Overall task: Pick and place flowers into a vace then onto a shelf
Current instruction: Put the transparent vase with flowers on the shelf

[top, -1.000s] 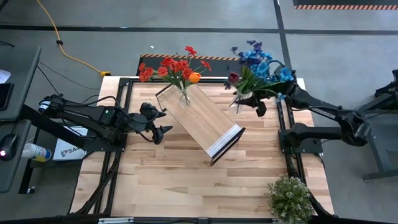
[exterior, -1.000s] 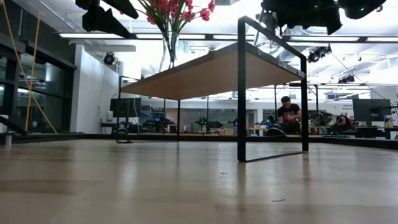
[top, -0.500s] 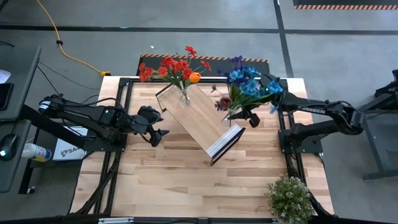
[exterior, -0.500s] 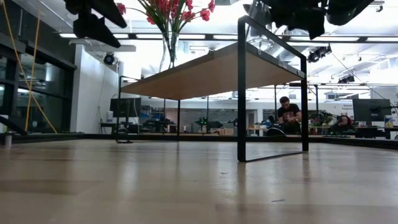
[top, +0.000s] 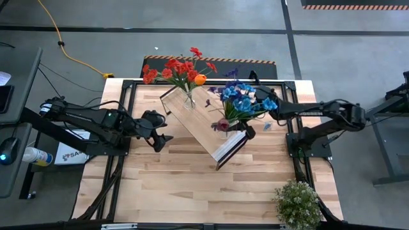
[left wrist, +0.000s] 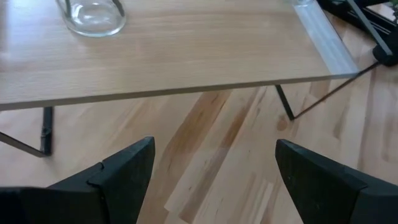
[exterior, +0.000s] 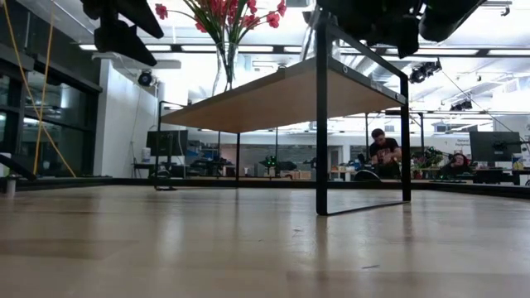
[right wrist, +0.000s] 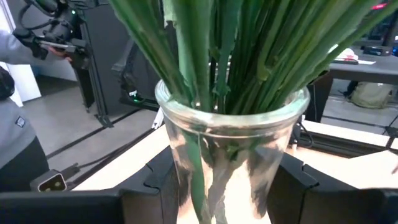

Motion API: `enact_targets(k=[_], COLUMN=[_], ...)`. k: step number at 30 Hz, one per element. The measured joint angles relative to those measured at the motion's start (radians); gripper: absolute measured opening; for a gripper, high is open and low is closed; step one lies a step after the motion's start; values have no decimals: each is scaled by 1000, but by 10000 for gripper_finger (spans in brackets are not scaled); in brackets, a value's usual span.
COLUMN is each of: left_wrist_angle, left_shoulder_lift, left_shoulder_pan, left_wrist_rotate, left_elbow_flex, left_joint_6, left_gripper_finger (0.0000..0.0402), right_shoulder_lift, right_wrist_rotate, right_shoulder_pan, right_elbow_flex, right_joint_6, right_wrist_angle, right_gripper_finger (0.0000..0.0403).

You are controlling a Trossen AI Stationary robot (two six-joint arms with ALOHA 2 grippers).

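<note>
My right tool (right wrist: pixel 227 186) holds a clear glass vase (right wrist: pixel 231 149), a finger on each side of its body. The vase is full of green stems topped with blue and purple flowers (top: pixel 243 102). From above, it hangs over the white end of the shelf (top: pixel 201 124), the end nearest my right arm. A second vase with red flowers (top: pixel 179 70) already stands at the far end, well apart from mine.

To finish well, I judge I should keep the vase upright, lower it slowly onto bare board inside the edge, and only then let go; the heavy blooms could tip it.

My left tool (left wrist: pixel 208 174) waits wide and empty, beside the shelf and above the worktop (top: pixel 172 185).
</note>
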Motion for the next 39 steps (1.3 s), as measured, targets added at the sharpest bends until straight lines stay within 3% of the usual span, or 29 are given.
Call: enact_targets(k=[16, 27, 34, 39], left_wrist_angle=[-41, -57, -59, -59], left_shoulder_lift=[0, 0, 0, 0], left_shoulder_pan=[0, 0, 0, 0], left_wrist_rotate=[21, 24, 25, 24], left_elbow_flex=[0, 0, 0, 0], left_joint_6=[0, 1, 1, 1], left_gripper_finger=[367, 367, 367, 367], right_shoulder_lift=[113, 118, 118, 118], right_wrist_rotate=[36, 39, 84, 86], right_shoulder_pan=[57, 49, 49, 49], right_elbow_flex=[0, 1, 1, 1], right_joint_6=[17, 20, 55, 55], right_wrist_angle=[80, 79, 47, 42], right_gripper_finger=[160, 160, 209, 216])
